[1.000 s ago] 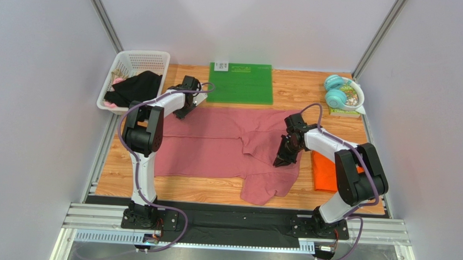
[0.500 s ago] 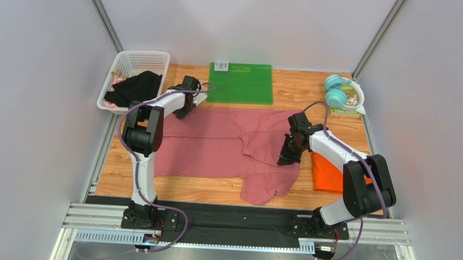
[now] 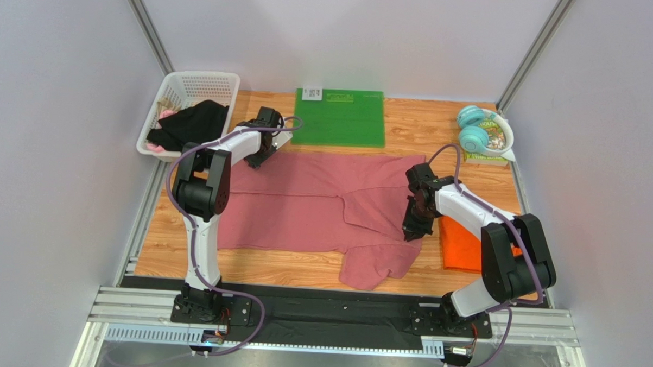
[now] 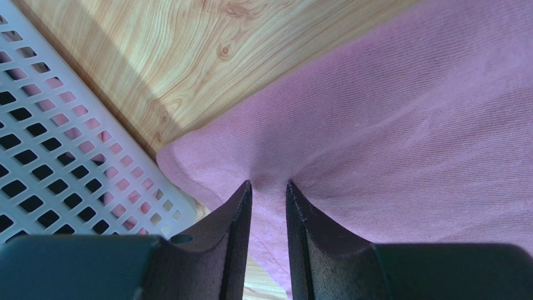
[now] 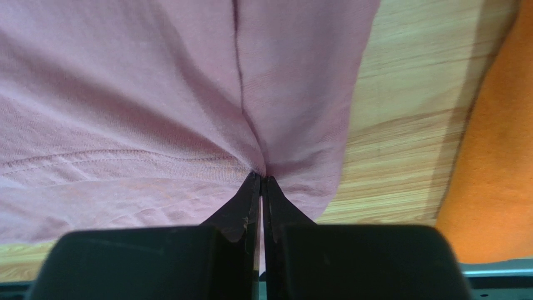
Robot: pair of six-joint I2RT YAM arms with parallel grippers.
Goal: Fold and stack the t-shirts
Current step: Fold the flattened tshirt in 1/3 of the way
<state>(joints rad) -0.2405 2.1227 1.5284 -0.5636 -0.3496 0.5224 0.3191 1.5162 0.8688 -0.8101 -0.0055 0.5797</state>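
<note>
Right claw (image 3: 413,230) rightward; black cloth (image 3: 189,123) in basket (image 3: 201,80)

**On the wooden table (image 3: 438,130)**

We see a rose-pink t-shirt (image 3: 304,203) spread across the middle, and an orange t-shirt (image 3: 458,247) just beside it on the right. A green mat (image 3: 340,119) lies at the far edge, a white basket (image 3: 199,78) sits at the far left corner, and teal headphones (image 3: 473,128) lie at the far right.

You see a soft pink cloth shirt (image 4: 406,125) with fine ribs, a smooth wooden tabletop (image 4: 187,50) and a white plastic basket (image 4: 56,144).
</note>
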